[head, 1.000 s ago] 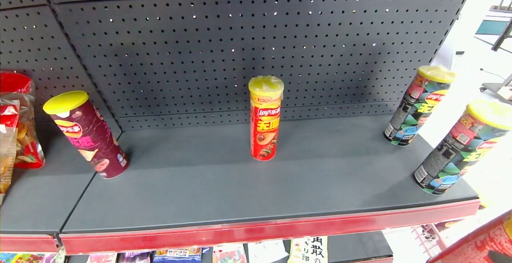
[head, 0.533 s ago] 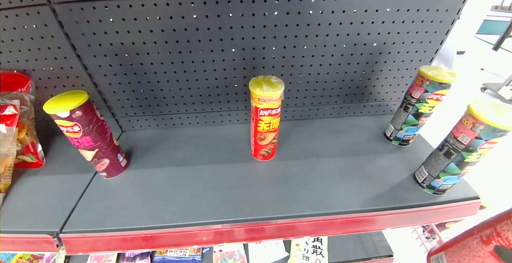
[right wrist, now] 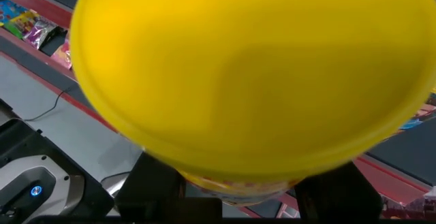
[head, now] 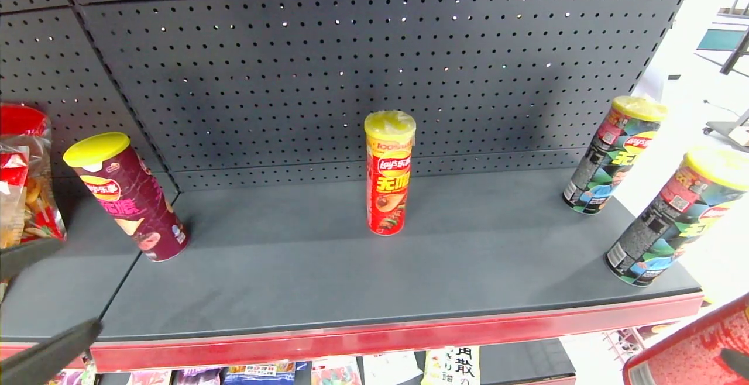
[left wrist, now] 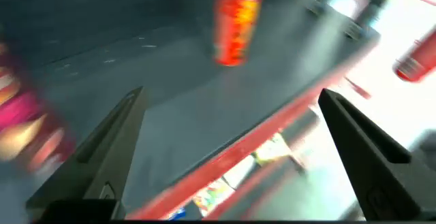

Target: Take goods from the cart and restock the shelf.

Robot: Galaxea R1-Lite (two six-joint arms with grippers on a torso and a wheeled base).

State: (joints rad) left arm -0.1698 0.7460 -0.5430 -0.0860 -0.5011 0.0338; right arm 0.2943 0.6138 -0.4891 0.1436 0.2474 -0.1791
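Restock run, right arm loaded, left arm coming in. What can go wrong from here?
1. The open left gripper is at the front of the shelf, close to the maroon can; a sweep inward might tip it.
2. The right gripper holds a yellow-lidded can low by the shelf's right end. The near black can stands at that front corner, so bringing the held can in could knock it off.

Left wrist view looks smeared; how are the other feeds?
Left wrist view: blurred, the red chip canister is a streak. Head view: sharp, blown-out glare beside the nearer black patterned canister. Right wrist view: yellow-lidded chip canister too close, out of focus.
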